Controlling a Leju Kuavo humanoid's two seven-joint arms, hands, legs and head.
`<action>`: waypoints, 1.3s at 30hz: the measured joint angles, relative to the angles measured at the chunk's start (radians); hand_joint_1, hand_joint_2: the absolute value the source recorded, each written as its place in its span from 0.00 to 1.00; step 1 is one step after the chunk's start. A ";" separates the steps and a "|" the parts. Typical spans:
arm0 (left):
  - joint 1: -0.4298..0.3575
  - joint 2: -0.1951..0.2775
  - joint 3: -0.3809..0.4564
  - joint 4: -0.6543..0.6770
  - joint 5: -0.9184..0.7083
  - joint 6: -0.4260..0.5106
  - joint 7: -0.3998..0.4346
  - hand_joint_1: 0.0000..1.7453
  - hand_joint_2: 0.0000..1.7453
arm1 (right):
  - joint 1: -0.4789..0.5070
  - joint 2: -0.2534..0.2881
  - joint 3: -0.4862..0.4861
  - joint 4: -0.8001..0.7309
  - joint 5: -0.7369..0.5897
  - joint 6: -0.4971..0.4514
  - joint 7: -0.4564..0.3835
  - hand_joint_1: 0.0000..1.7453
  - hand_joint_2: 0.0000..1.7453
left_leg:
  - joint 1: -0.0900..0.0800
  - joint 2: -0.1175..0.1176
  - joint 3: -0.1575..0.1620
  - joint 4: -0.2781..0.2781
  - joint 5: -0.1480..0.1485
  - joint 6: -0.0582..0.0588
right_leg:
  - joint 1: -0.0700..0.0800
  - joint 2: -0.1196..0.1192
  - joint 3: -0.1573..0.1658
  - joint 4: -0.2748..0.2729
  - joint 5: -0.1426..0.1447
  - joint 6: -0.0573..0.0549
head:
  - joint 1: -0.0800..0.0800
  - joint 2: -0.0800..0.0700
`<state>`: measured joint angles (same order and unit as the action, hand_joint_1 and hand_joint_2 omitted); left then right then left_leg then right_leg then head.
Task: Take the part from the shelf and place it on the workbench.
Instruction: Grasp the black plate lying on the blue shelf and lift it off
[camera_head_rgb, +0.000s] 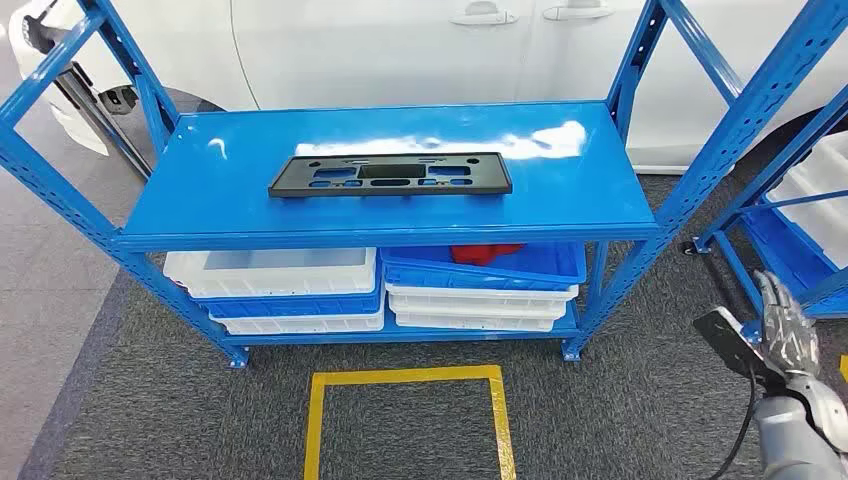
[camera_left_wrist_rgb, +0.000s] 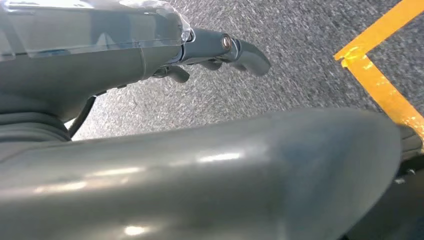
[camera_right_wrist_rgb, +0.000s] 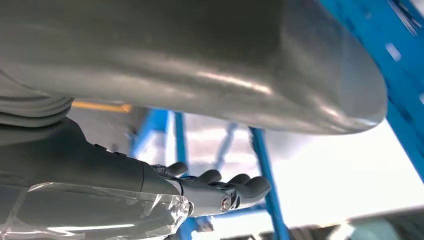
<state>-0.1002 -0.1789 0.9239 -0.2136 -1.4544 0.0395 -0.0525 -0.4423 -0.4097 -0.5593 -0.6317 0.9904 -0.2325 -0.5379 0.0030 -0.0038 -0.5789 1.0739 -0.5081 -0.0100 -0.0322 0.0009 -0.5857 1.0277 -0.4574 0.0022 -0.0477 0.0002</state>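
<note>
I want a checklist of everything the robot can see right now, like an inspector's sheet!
Surface: blue shelf top, glossy, holding one thing.
Job's things: black flat part with cut-outs lies flat near the middle of the shelf top, untouched.
Clutter: white and blue bins stacked on the lower level; something red in the upper right blue bin.
Hands: right hand raised at the right, fingers apart, holding nothing; left hand hangs above the carpet, holding nothing.
Cables: a dark cable runs by the right wrist.
Surroundings: grey carpet with yellow tape square, white car behind, second blue rack at right.
</note>
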 joint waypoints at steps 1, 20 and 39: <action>-0.001 0.000 0.000 0.000 0.000 0.000 0.000 0.00 0.00 | 0.001 -0.002 0.010 -0.015 -0.007 0.003 0.000 0.00 0.00 | 0.000 0.000 -0.018 0.038 -0.019 -0.001 | 0.001 0.000 0.000 0.000 0.000 -0.002 | 0.000 0.000; -0.008 -0.002 0.005 0.004 0.009 0.001 -0.009 0.00 0.00 | 0.131 -0.037 0.394 -0.530 -0.211 0.094 0.005 0.00 0.00 | -0.014 0.001 0.025 -0.094 0.074 0.062 | 0.016 0.000 -0.120 0.255 -0.121 0.032 | 0.000 0.000; -0.008 -0.002 0.019 0.005 0.021 0.004 -0.033 0.00 0.00 | 0.185 -0.061 0.708 -0.842 -0.187 0.166 0.058 0.00 0.00 | 0.000 -0.001 -0.040 0.070 0.008 0.004 | 0.004 0.000 -0.007 0.001 0.008 -0.004 | 0.000 0.000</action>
<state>-0.1079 -0.1804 0.9426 -0.2090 -1.4332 0.0437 -0.0852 -0.2572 -0.4707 0.1488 -1.4736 0.8030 -0.0667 -0.4800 0.0026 -0.0051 -0.6191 1.1438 -0.5000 -0.0058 -0.0280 0.0010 -0.5927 1.0285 -0.4497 -0.0015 -0.0477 0.0000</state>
